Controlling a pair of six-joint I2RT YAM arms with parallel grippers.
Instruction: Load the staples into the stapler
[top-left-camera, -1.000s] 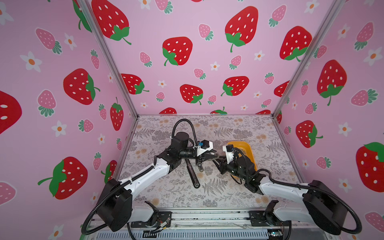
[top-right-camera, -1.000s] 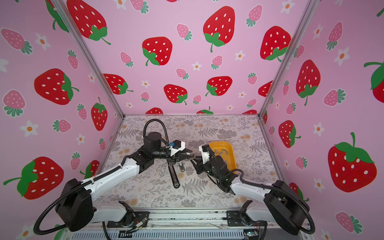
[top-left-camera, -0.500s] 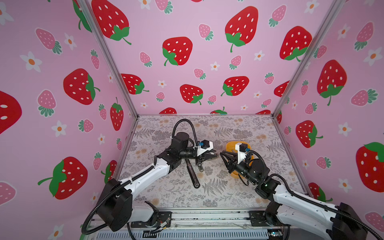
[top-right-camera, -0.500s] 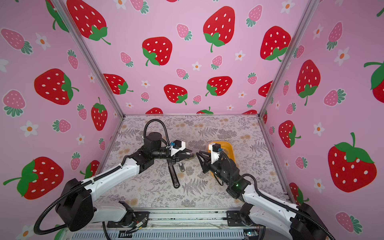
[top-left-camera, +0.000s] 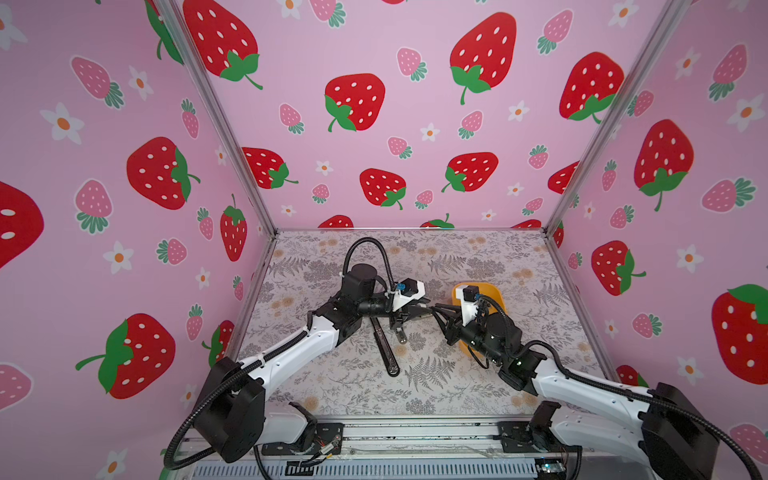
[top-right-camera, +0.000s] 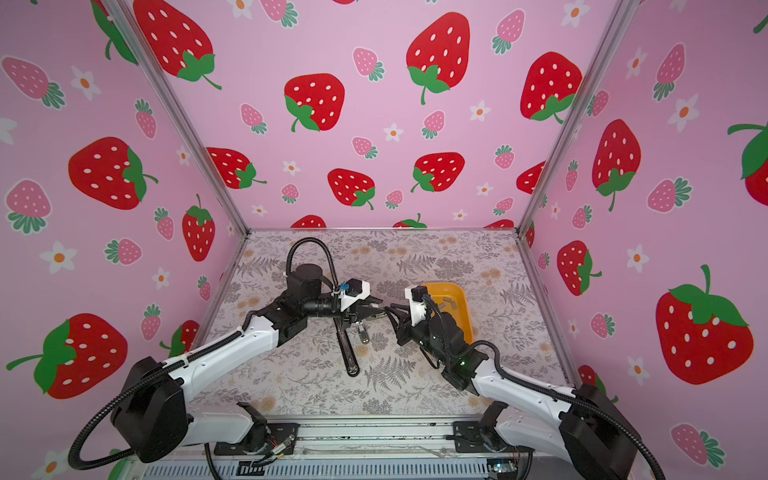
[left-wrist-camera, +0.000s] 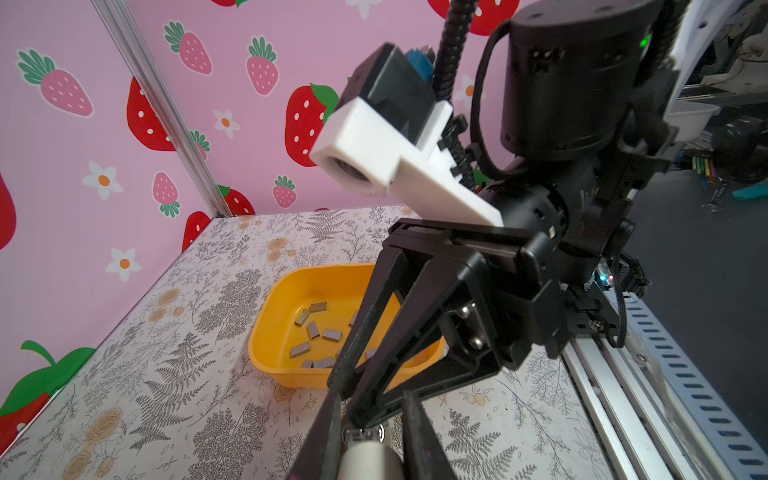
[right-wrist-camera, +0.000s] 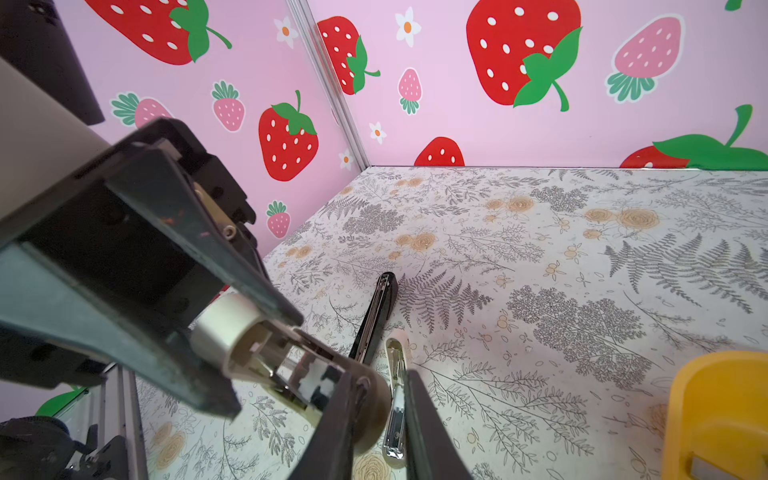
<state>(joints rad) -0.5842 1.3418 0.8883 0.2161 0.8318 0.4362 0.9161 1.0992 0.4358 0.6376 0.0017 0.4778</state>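
My left gripper (left-wrist-camera: 371, 409) is shut on a beige stapler (right-wrist-camera: 232, 332), held open above the table. Its metal-lined base (right-wrist-camera: 395, 395) hangs down to the cloth. My right gripper (right-wrist-camera: 379, 386) meets it nose to nose. Its jaws stand slightly apart on either side of the stapler's round end, and no strip shows between them. In both top views the two grippers (top-left-camera: 419, 311) (top-left-camera: 434, 308) touch at mid-table. The staples (left-wrist-camera: 318, 330), several small grey strips, lie in the yellow tray (left-wrist-camera: 270, 332). A black stapler (top-left-camera: 384, 349) lies opened flat on the cloth.
The yellow tray (top-right-camera: 461, 299) sits right of centre, partly under my right arm. Pink strawberry walls close the table on three sides, with a metal rail (top-left-camera: 415, 436) along the front. The black stapler (right-wrist-camera: 376, 311) lies just beyond the hanging base.
My right gripper drew back toward the tray half a second ago and has come forward again to the stapler's end. The left arm and its stapler have stayed put.
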